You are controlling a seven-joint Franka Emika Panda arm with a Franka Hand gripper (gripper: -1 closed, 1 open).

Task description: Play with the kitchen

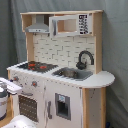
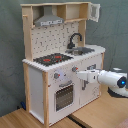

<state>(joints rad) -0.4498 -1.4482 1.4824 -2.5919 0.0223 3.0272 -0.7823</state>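
The kitchen (image 1: 60,75) (image 2: 60,60) is a white and light-wood toy with a black-and-red stovetop (image 1: 35,65) (image 2: 52,59), a black faucet (image 1: 85,59) (image 2: 75,39) over the sink (image 1: 72,74), a grey hood (image 1: 39,26) (image 2: 49,21) and an oven door (image 1: 29,107) (image 2: 64,95). In the second exterior view my gripper (image 2: 80,75) reaches in from the second exterior view's right. Its tip is at the front panel, just below a knob (image 2: 75,69) and above the oven door. In the first exterior view only part of the arm (image 1: 6,87) shows at the left edge.
The kitchen stands on a wooden tabletop (image 2: 100,112) in front of a grey curtain (image 2: 112,30). An upper cabinet with a window (image 1: 70,25) sits beside the hood. The rounded counter end (image 1: 102,79) juts out past the sink.
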